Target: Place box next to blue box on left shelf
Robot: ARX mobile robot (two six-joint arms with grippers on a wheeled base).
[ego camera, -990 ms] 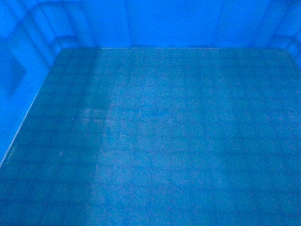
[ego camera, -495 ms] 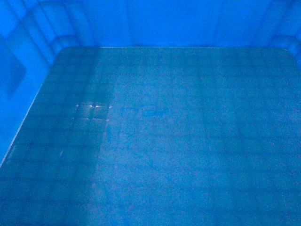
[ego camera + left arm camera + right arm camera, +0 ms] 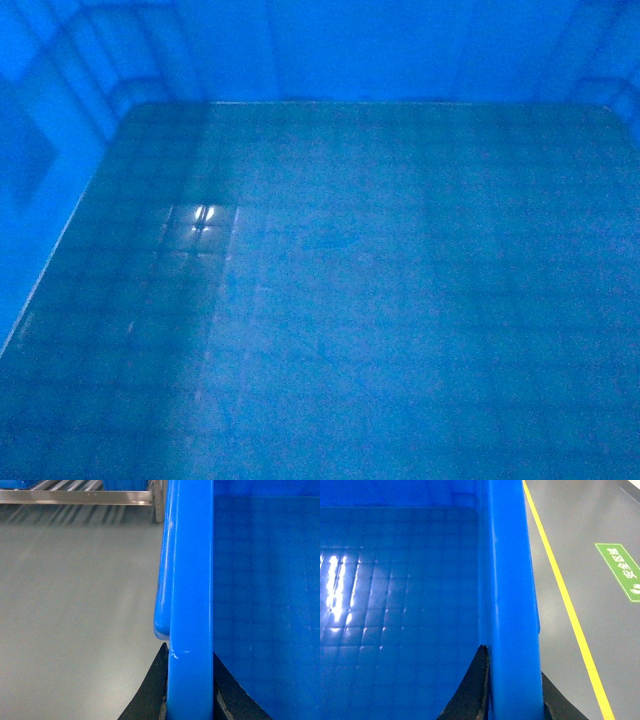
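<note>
The box (image 3: pixel 330 300) fills the whole head view: only its bright-blue inside shows, a floor marked with a faint square grid, a small glint of light on the left part of that floor, and smooth walls rising at the far side and at the left. It sits right up under the robot's head camera, carried between the two arms above the floor (image 3: pixel 75 620), which is plain grey on the left side. In the left wrist view the box's left wall runs straight up the middle, its thick rim seen edge-on, and the left gripper (image 3: pixel 190 690) has its dark fingers (image 3: pixel 150 695) clamped on that wall, one outside and one inside the box. A metal shelf (image 3: pixel 75 497) with rollers stands across the floor at the top of that view, well apart from the box, with something blue on it, cut off by the frame edge. In the right wrist view the right gripper (image 3: pixel 512 690) grips the opposite wall in the same way, one dark finger inside and one outside. Beyond that wall the grey floor carries a yellow line (image 3: pixel 565 600) and a green sign (image 3: pixel 622 570) painted on it.
</note>
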